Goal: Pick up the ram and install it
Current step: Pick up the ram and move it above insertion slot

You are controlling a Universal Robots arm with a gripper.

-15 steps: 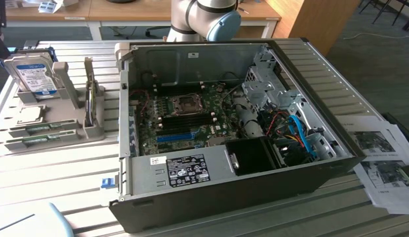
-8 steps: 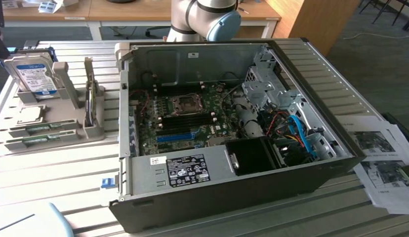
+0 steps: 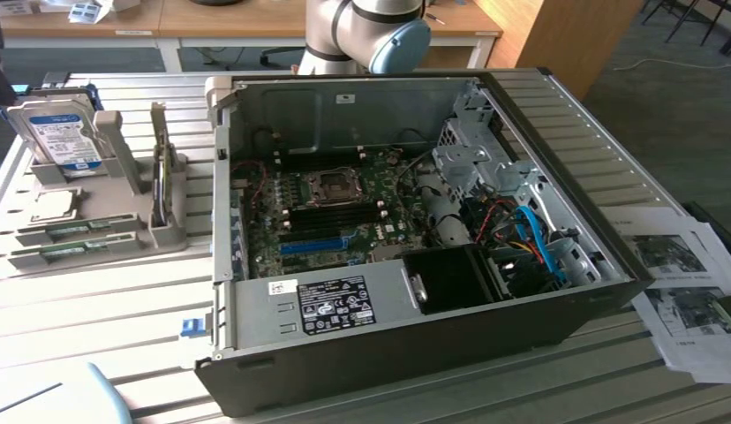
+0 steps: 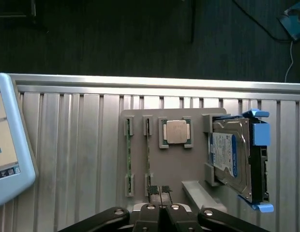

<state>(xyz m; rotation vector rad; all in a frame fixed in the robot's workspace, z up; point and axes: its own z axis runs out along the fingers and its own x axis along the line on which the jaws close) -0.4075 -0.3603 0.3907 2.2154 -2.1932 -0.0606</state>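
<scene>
1. The gripper [image 4: 159,192] has its jaws together on nothing and hangs over the gray holder [image 4: 175,166].
2. The ram [image 3: 79,231] sits in that holder at the exterior view's left, with a second stick [image 3: 62,254] just beside it.
3. The holder rests on the bench [image 3: 107,309], beside the open computer case [image 3: 401,353].

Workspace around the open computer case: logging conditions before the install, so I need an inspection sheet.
Surface: ribbed metal table.
Job's things: two thin green ram sticks on edge in grey plastic holder; open black computer case, motherboard exposed.
Clutter: square silver processor chip, blue-labelled hard drive, printed paper sheets.
Grippers: black pincer shut, empty, above the holder.
Cables: red and blue cables inside the case.
Surroundings: wooden desks, light-blue tablet.
</scene>
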